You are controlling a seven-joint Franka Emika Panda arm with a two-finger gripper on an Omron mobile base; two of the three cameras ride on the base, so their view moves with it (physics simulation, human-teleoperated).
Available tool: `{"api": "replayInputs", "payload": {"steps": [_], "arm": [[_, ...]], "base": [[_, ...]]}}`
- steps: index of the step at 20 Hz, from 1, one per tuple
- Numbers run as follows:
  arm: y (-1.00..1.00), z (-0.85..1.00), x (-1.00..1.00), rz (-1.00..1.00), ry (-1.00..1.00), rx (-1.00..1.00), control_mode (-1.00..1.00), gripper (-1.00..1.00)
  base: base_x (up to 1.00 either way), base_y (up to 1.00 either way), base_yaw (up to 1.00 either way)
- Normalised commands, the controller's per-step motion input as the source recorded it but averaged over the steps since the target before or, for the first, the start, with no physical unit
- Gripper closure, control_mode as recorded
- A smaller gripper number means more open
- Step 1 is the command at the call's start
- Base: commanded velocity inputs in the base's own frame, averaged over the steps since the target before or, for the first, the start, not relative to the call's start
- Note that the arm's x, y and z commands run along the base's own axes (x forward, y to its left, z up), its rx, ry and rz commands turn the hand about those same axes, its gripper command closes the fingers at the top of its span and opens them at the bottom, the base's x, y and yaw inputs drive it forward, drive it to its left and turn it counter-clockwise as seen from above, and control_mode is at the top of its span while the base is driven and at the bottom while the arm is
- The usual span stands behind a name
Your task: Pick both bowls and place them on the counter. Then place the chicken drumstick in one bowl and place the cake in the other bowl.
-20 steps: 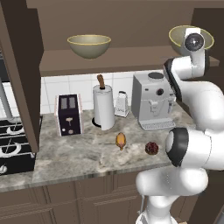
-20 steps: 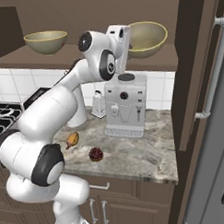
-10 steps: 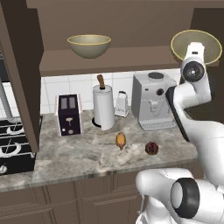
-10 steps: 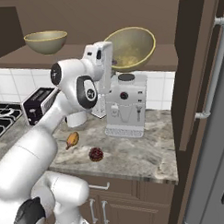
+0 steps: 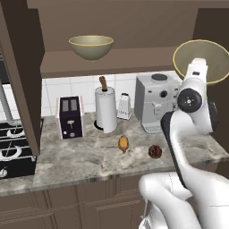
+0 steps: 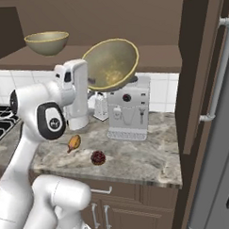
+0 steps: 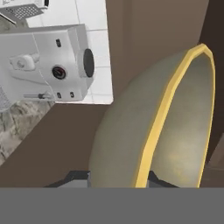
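Gripper (image 7: 117,177) clamped on rim of bowl (image 6: 110,63) – carried tilted, clear of shelf (image 6: 151,58), above coffee machine (image 6: 129,108), bound for counter (image 6: 137,160). Second bowl (image 5: 91,46) on shelf's left part.

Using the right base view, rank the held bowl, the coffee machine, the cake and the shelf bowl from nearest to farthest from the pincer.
1. The held bowl, clamped at its rim in the pincer, tipped on edge.
2. The coffee machine, just below and right of the bowl.
3 and 4. The cake, low on the counter's front, and the shelf bowl, up left: too close to call.
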Motion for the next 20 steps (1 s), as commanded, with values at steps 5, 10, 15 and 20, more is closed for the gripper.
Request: {"api": "replayInputs", "payload": {"steps": [5,10,15,20], "arm": [[0.28,-0.18,-0.96,-0.05,0.00,0.00,-1.00,1.00],[0.06,-0.39,-0.80,0.00,0.05,0.00,-1.00,1.00],[0.01,-0.45,-0.39,0.00,0.08,0.01,-1.00,1.00],[0.02,-0.56,-0.05,-0.05,0.02,0.01,-1.00,1.00]], "base": [[0.00,0.00,0.00],[0.00,0.00,0.00],[0.00,0.00,0.00],[0.00,0.00,0.00]]}}
